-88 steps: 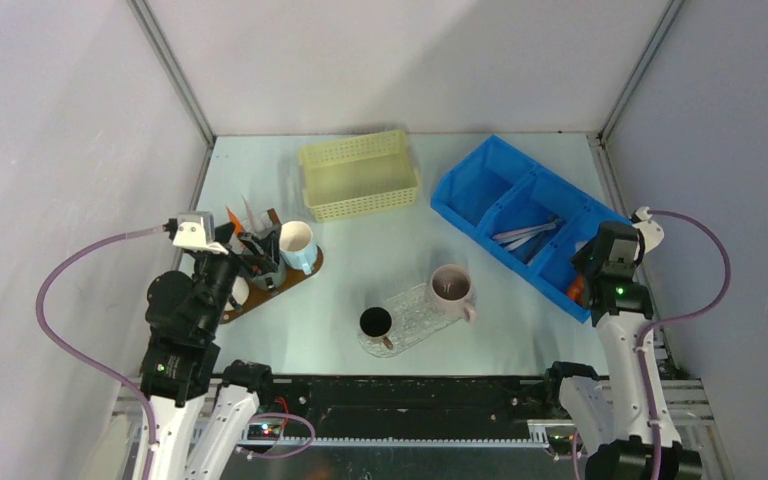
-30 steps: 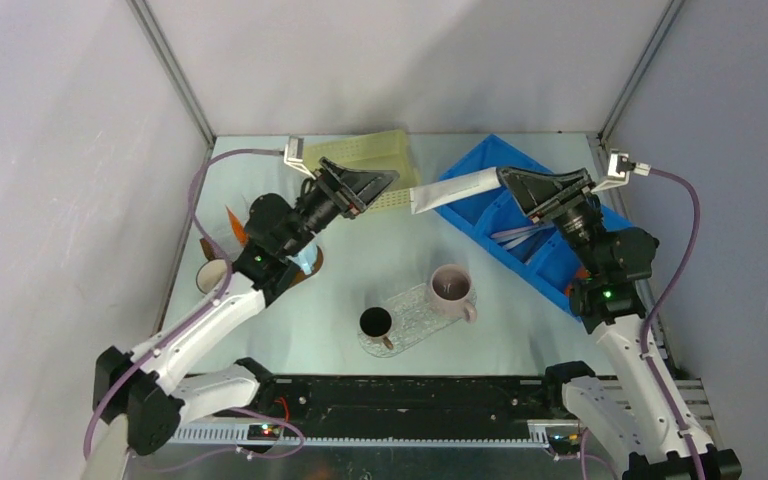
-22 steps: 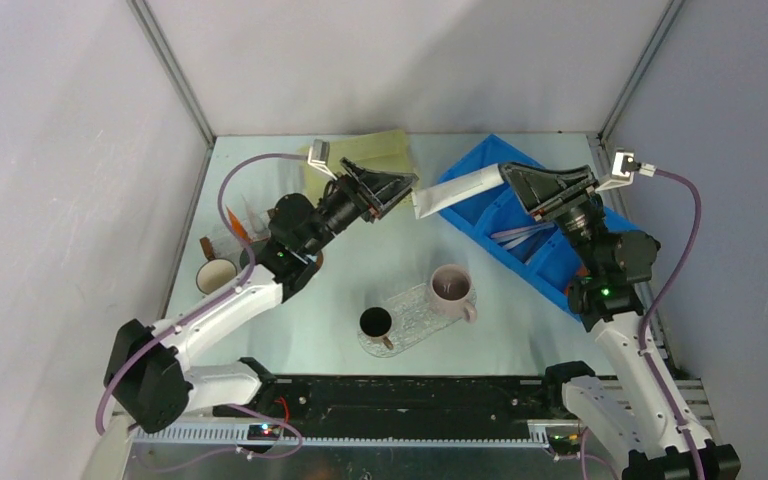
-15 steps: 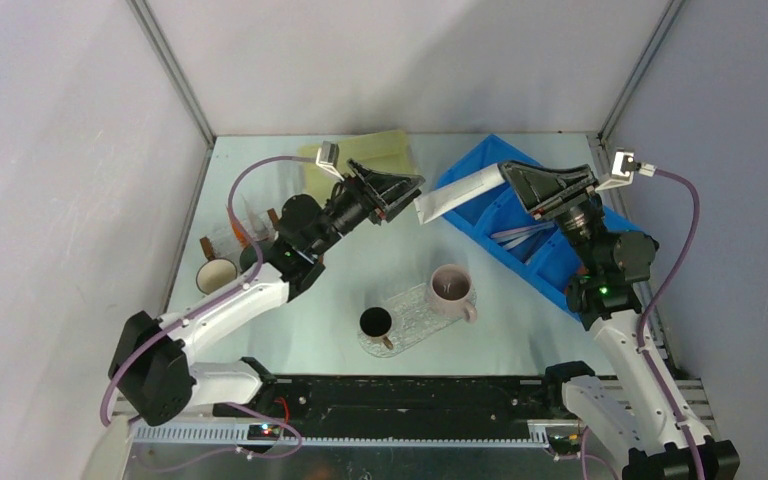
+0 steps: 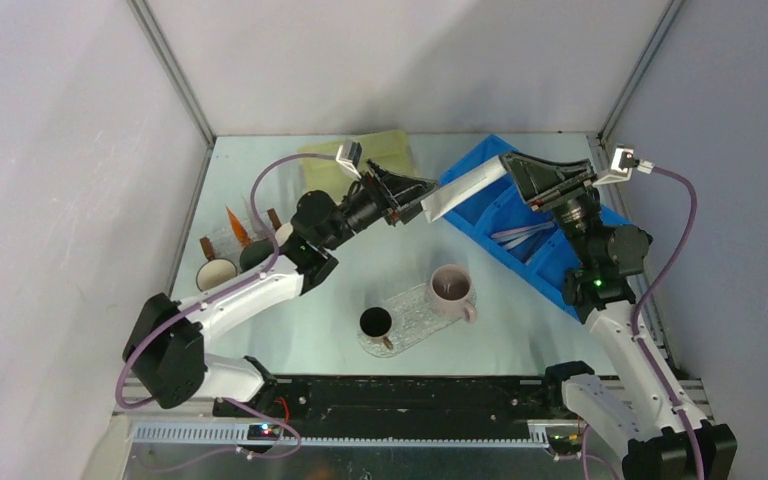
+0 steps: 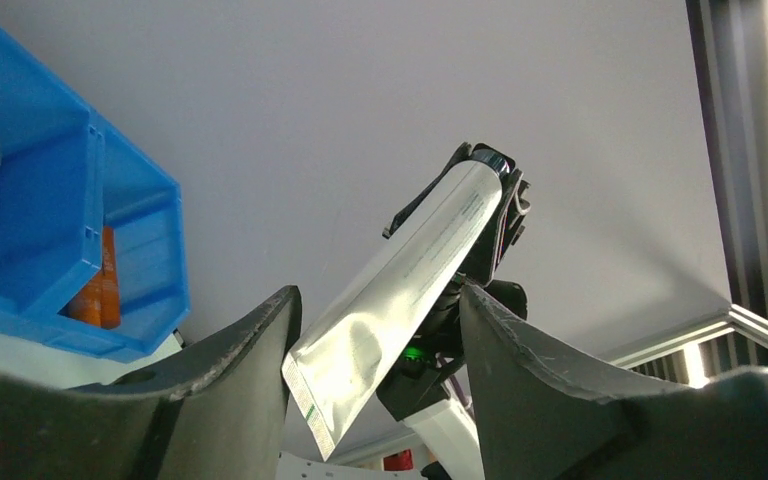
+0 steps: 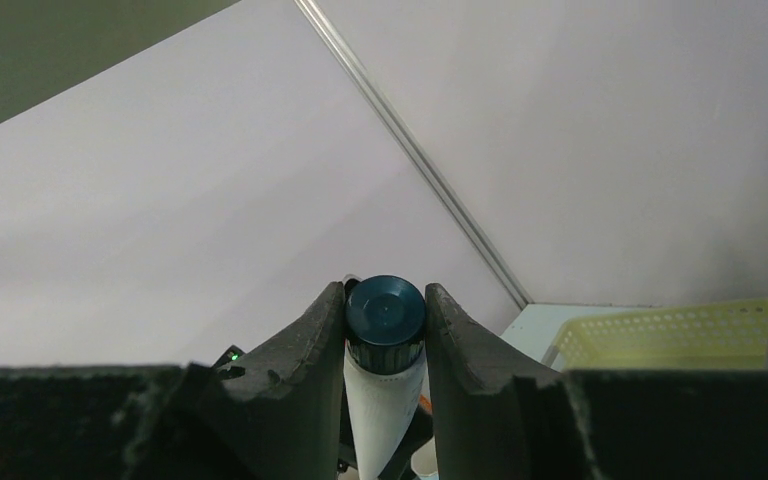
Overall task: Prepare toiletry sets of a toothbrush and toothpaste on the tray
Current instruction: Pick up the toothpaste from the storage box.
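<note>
Top: tube (image 5: 463, 187) held in mid-air above tabletop (image 5: 390, 262), long axis running from right gripper (image 5: 510, 170) down-left into left gripper (image 5: 423, 192); both arms stretched out to meet | Left wrist: left gripper (image 6: 377, 297) spread, straddling tube's (image 6: 400, 290) crimped end, not clamped | Right wrist: right gripper (image 7: 385, 300) clenched on tube (image 7: 384, 405) at its cap.

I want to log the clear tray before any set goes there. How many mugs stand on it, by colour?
Pink mug: 1
Black mug: 1
Total on the clear tray: 2
</note>
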`<move>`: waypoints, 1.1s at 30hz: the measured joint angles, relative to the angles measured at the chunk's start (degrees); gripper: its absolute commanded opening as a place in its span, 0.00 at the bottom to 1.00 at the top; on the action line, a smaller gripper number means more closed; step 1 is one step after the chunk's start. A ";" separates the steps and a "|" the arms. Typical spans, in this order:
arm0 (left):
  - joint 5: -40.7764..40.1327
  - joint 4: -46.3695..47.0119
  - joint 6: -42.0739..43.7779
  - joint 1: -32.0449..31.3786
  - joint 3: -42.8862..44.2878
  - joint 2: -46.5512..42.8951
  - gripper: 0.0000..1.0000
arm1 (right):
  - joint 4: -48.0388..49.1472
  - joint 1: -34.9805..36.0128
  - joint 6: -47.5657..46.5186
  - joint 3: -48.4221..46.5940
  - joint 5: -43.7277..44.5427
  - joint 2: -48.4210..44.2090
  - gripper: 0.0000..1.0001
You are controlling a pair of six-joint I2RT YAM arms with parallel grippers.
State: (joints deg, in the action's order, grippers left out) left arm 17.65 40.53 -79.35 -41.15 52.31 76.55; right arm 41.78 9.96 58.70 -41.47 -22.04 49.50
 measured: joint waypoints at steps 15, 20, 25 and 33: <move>0.57 4.37 -3.17 0.04 -0.81 1.18 0.00 | 5.11 0.00 -0.55 0.00 1.86 1.70 0.00; -0.31 5.68 -3.04 0.07 -2.27 1.05 0.00 | 4.24 0.11 -2.19 0.00 1.22 1.70 0.19; -0.81 2.69 -0.52 1.38 -3.17 -1.70 0.00 | 0.55 0.07 -5.92 0.00 0.02 1.05 0.52; -1.81 -17.68 13.90 8.02 -0.15 -13.70 0.00 | -11.78 -1.64 -16.87 0.02 0.20 -0.79 0.74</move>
State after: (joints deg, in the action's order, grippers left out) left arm 15.84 22.85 -65.45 -33.12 52.16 62.85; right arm 30.00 8.32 41.82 -41.45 -21.85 48.71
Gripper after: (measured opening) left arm 0.006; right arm 0.680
